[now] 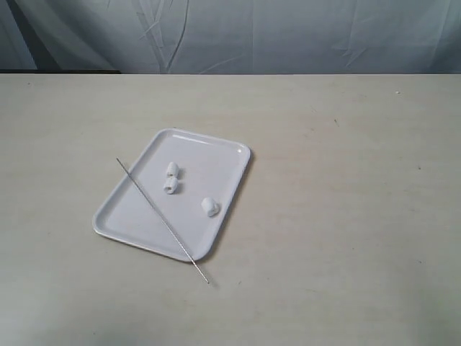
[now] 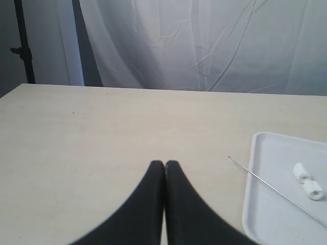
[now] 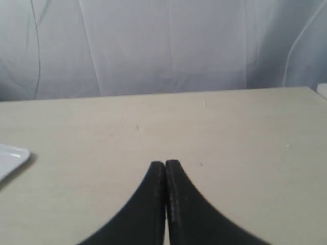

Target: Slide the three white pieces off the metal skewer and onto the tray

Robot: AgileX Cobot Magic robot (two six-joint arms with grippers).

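The white tray (image 1: 137, 216) lies on the table, and its corner (image 3: 10, 155) also shows in the right wrist view. Three white pieces rest loose on it: two close together (image 1: 173, 170) (image 1: 171, 186) and one apart (image 1: 209, 207). The thin metal skewer (image 1: 162, 220) lies bare across the tray, both ends sticking out past the rim. In the left wrist view the skewer (image 2: 276, 191) and two pieces (image 2: 301, 172) (image 2: 313, 189) show on the tray (image 2: 265, 204). My left gripper (image 2: 164, 164) is shut and empty, away from the tray. My right gripper (image 3: 165, 164) is shut, over bare table.
The beige table (image 1: 346, 180) spreads wide around the tray. A grey-white curtain (image 1: 288, 36) hangs behind its far edge. A dark stand (image 2: 23, 46) rises at the back in the left wrist view. Neither arm shows in the exterior view.
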